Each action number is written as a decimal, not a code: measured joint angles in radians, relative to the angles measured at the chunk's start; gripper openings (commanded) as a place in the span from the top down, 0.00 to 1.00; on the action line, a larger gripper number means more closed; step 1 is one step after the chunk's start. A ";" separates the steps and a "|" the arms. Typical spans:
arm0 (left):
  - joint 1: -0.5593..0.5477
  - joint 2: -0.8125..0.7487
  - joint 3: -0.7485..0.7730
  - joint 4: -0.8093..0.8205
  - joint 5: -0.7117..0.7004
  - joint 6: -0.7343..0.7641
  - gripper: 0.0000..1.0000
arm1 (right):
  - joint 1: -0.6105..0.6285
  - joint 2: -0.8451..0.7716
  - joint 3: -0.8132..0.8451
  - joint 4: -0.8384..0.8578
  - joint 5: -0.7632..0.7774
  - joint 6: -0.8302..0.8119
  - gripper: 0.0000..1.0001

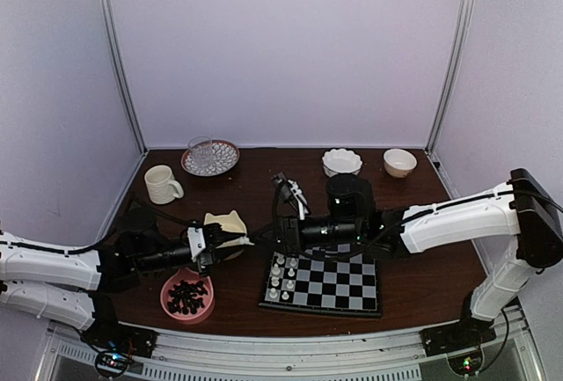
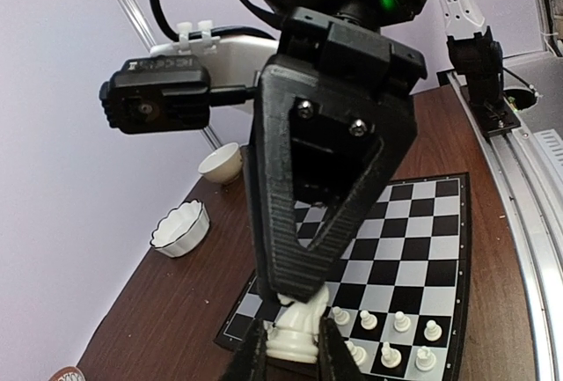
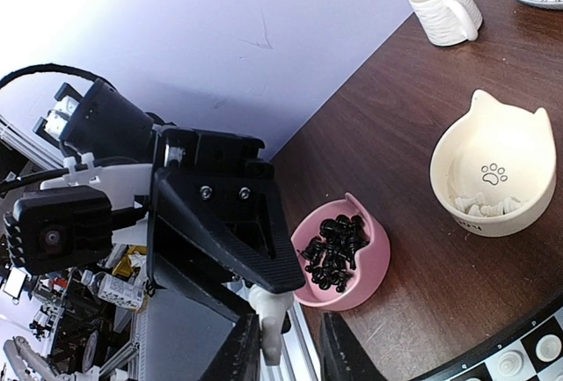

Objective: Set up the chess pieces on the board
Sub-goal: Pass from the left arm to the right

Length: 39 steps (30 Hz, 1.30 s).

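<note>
Upper left of the top view: white ribbed mug (image 1: 163,185) beside patterned plate (image 1: 230,157) bearing a clear glass (image 1: 201,150). Upper right: scalloped white bowl (image 1: 341,162), small cream bowl (image 1: 399,163). Lower left: cat-eared bowl (image 1: 227,223), pink bowl (image 1: 165,300), on dark wooden table (image 1: 422,284).

Board (image 3: 528,339) btm-centre; white pieces (image 1: 275,282) too small to ID.

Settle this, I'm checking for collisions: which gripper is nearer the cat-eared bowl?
Left. The left gripper reaches across the cat-eared bowl; the right gripper is just right of it, by the board.
</note>
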 measured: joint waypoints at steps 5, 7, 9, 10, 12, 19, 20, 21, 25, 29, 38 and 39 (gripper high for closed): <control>0.000 -0.009 -0.002 -0.005 0.001 0.000 1.00 | 0.002 0.006 0.003 0.012 -0.001 0.009 0.78; 0.000 -0.010 -0.002 -0.005 0.001 0.000 1.00 | 0.002 0.006 0.003 0.018 -0.002 0.011 0.78; 0.000 -0.011 -0.002 -0.005 0.001 0.000 1.00 | 0.002 0.007 0.003 0.019 -0.004 0.013 0.78; 0.000 -0.011 -0.002 -0.005 0.000 0.000 1.00 | 0.002 0.007 0.003 0.020 -0.005 0.016 0.77; 0.000 -0.012 -0.002 -0.005 0.001 0.000 1.00 | 0.002 0.007 0.003 0.020 -0.006 0.019 0.76; 0.000 -0.015 -0.002 -0.013 -0.002 0.000 1.00 | 0.006 0.014 0.003 0.036 -0.027 0.034 0.94; 0.000 -0.015 -0.002 -0.014 -0.002 0.000 0.99 | 0.006 0.014 0.003 0.038 -0.030 0.037 0.98; 0.000 -0.015 -0.002 -0.016 -0.002 0.000 0.99 | 0.006 0.014 0.003 0.038 -0.031 0.033 1.00; 0.000 -0.015 -0.002 -0.019 -0.003 0.000 0.70 | 0.006 0.015 0.004 0.032 -0.035 0.029 1.00; -0.001 -0.015 -0.002 -0.018 -0.003 0.000 0.45 | 0.001 0.011 0.037 -0.052 -0.014 -0.017 1.00; -0.004 -0.014 -0.003 -0.017 -0.092 -0.114 0.17 | -0.139 -0.068 0.204 -0.437 0.078 -0.209 1.00; -0.004 -0.014 -0.002 -0.022 -0.120 -0.144 0.16 | -0.161 -0.066 0.251 -0.507 0.100 -0.241 1.00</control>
